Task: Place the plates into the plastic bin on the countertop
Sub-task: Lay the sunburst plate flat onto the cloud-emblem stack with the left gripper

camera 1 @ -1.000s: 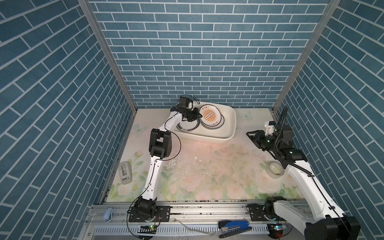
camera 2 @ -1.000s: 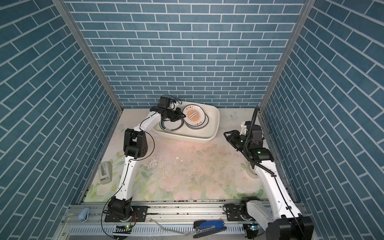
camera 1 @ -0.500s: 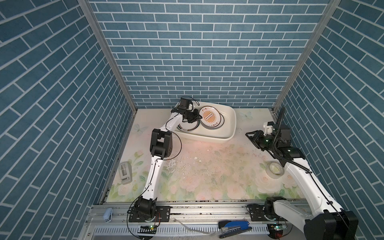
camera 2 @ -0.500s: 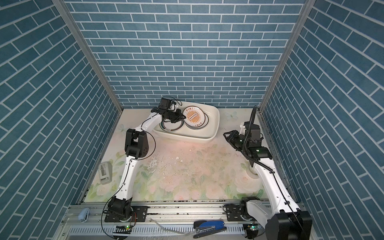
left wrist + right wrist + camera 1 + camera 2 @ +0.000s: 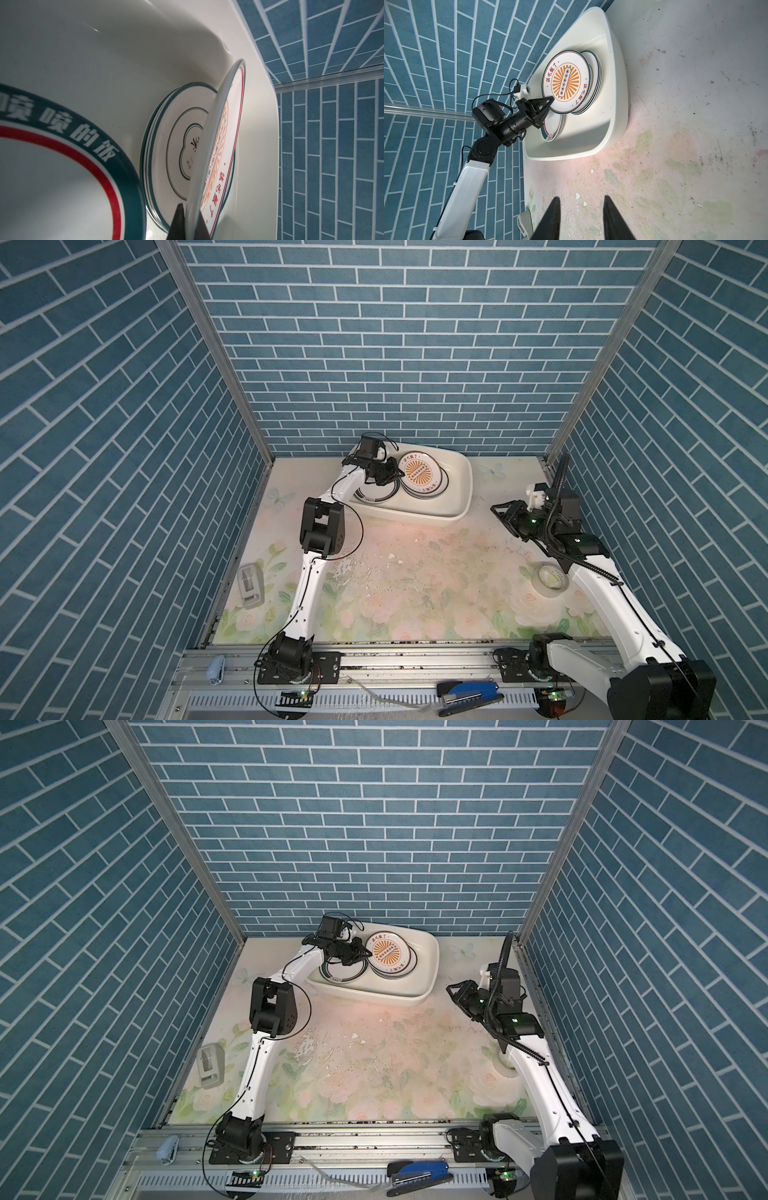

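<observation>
Plate (image 5: 420,470) tilted in the bin (image 5: 458,507), rim pinched by left end effector (image 5: 550,99); right end effector (image 5: 581,197) parted, empty.

sunburst plate (image 5: 566,83): red "该吃饭了", twice | green-band plate (image 5: 52,176): white "喷喷的饭"

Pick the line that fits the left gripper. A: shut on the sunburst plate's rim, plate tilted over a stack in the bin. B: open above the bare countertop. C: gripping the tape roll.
A: the left gripper pinches the sunburst plate by its edge, tilted over the stack inside the plastic bin.
</observation>
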Motion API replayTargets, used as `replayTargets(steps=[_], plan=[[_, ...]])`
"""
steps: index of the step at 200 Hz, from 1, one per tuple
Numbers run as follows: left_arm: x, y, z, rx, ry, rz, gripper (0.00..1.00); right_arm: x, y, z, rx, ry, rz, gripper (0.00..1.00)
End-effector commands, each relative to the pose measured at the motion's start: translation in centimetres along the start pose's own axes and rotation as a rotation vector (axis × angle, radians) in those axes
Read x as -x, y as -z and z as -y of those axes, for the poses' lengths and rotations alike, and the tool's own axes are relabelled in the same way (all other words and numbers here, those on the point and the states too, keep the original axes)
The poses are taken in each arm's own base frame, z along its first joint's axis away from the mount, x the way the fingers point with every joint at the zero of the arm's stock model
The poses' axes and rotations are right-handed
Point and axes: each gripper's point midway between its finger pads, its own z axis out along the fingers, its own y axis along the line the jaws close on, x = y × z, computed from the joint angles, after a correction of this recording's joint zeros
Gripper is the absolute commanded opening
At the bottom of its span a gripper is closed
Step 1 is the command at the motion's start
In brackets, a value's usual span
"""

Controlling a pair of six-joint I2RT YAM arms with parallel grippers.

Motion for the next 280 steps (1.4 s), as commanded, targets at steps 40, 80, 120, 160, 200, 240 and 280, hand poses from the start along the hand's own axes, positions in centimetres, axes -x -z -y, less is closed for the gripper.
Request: replayTargets(steps=[40,80,120,160,200,240,280], plan=[[0.2,-0.6,0.3,-0.029,-0.004,0.006,0.08,0.1,-0.5,0.3,0.003,-0.014,0.003,0.35],[-0.4,-0.8,-0.1,-0.028,0.027,-0.011,0.10,0.0,-0.6,0.5,0.003,-0.019,0.002,0.35],[-0.8,-1.0,-0.5,-0.024,0.041,-0.021,0.13,-0.3,-0.6,0.8,0.004,-0.021,0.002,0.35],[-1.1,-1.2,-0.6,-0.020,0.042,-0.028,0.18,-0.5,-0.6,0.9,0.004,-0.022,0.001,0.35],[-1.5,-1.4,-0.6,-0.019,0.043,-0.038,0.23,-0.5,-0.8,1.0,0.006,-0.024,0.000,0.35],[-2.0,-1.5,-0.6,-0.020,0.050,-0.051,0.27,-0.5,-0.8,1.0,0.010,-0.024,0.002,0.35],[-2.5,-1.6,-0.4,-0.022,0.053,-0.065,0.31,-0.5,-0.7,0.9,0.013,-0.020,0.007,0.35]])
